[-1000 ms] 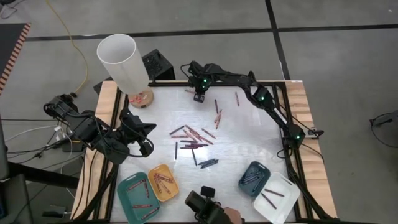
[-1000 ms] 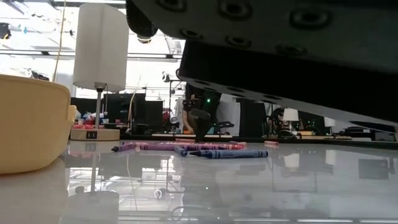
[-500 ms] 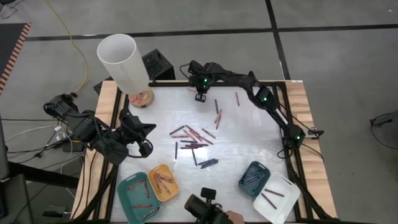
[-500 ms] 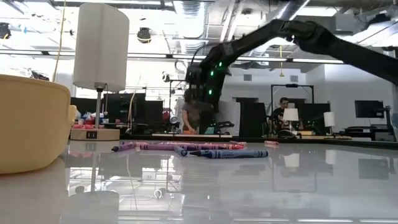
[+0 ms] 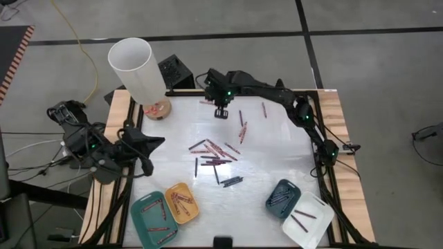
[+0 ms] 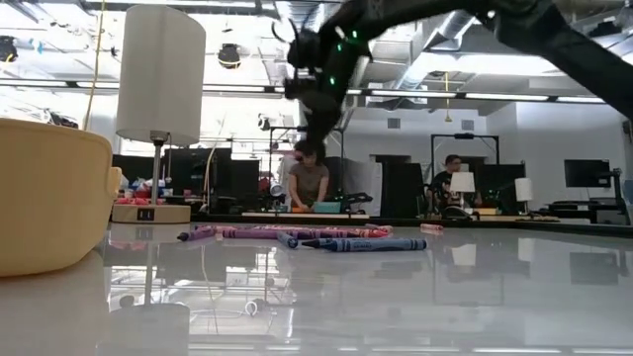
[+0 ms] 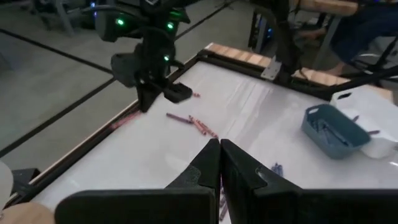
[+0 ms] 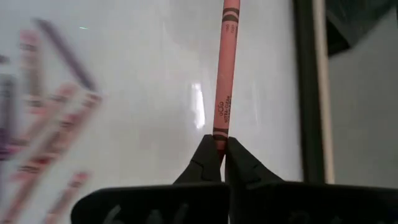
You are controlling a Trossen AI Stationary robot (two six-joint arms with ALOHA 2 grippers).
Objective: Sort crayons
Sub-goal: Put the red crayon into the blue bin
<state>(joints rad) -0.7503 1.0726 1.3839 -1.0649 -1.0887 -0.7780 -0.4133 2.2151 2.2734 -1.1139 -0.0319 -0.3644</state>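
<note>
Pinching one end of a pink crayon (image 8: 224, 81) whose wrapper print is too small to read, the right hand (image 8: 219, 151) hangs over the upper middle of the white tabletop (image 5: 277, 155), higher than a second ago. Loose crayons (image 5: 214, 155) lie mid-frame. The left hand (image 7: 219, 163), clenched on nothing, has pulled back toward the left edge; people sit in the room behind.
</note>
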